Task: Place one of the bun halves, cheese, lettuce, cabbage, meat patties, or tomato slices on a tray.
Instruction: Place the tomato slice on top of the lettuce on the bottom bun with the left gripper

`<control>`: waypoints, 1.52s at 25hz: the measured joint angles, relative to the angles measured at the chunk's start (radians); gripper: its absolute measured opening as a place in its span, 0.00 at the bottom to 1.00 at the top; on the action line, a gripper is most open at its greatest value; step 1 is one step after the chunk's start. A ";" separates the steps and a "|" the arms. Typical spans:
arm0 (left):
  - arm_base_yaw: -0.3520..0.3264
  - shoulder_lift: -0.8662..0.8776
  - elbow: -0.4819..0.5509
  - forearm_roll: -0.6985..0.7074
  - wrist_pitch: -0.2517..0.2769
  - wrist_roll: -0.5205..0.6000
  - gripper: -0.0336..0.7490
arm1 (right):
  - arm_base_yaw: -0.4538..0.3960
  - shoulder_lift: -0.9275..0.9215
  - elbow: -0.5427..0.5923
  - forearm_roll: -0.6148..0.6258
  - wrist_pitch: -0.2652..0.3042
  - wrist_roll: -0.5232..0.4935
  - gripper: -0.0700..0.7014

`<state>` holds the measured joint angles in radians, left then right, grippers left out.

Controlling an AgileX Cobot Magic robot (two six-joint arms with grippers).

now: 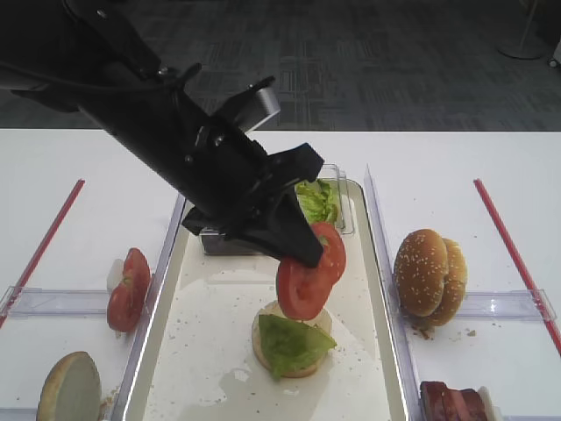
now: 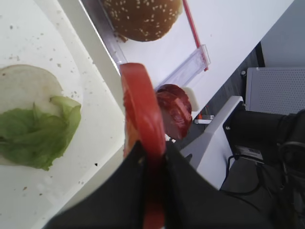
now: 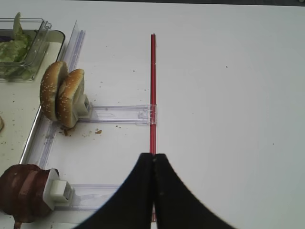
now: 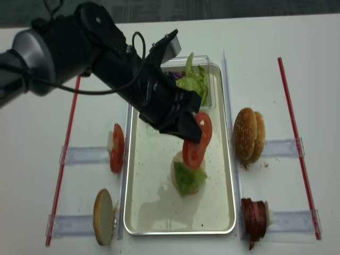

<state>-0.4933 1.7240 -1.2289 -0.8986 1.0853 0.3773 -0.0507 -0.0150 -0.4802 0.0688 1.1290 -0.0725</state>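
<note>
My left gripper (image 1: 307, 254) is shut on two overlapping red tomato slices (image 1: 301, 288), held on edge above the tray (image 1: 210, 307). Directly under them a pale bun half (image 1: 263, 340) lies on the tray with a lettuce leaf (image 1: 294, 344) on top. In the left wrist view the tomato slices (image 2: 143, 109) stick up from between the black fingers (image 2: 136, 164), with the lettuce (image 2: 38, 138) to the left. My right gripper (image 3: 153, 156) is shut on nothing and hangs over the white table above a red strip (image 3: 152, 86); it does not show in the overhead views.
A clear tub of lettuce (image 1: 320, 202) stands at the tray's far end. Seeded buns (image 1: 429, 272) and meat patties (image 1: 451, 403) stand on holders to the right. More tomato slices (image 1: 129, 289) and a bun half (image 1: 70, 386) stand on the left.
</note>
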 joint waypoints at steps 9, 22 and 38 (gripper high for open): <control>0.000 0.139 0.000 -0.026 -0.002 0.050 0.08 | 0.000 0.000 0.000 0.000 0.000 0.000 0.14; 0.000 0.237 -0.001 -0.046 -0.013 0.104 0.08 | 0.000 0.000 0.000 0.000 0.000 0.000 0.14; 0.008 0.258 -0.005 -0.013 -0.039 0.106 0.08 | 0.000 0.000 0.000 0.000 0.000 0.002 0.14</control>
<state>-0.4852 1.9822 -1.2339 -0.9116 1.0463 0.4829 -0.0507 -0.0150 -0.4802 0.0688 1.1290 -0.0701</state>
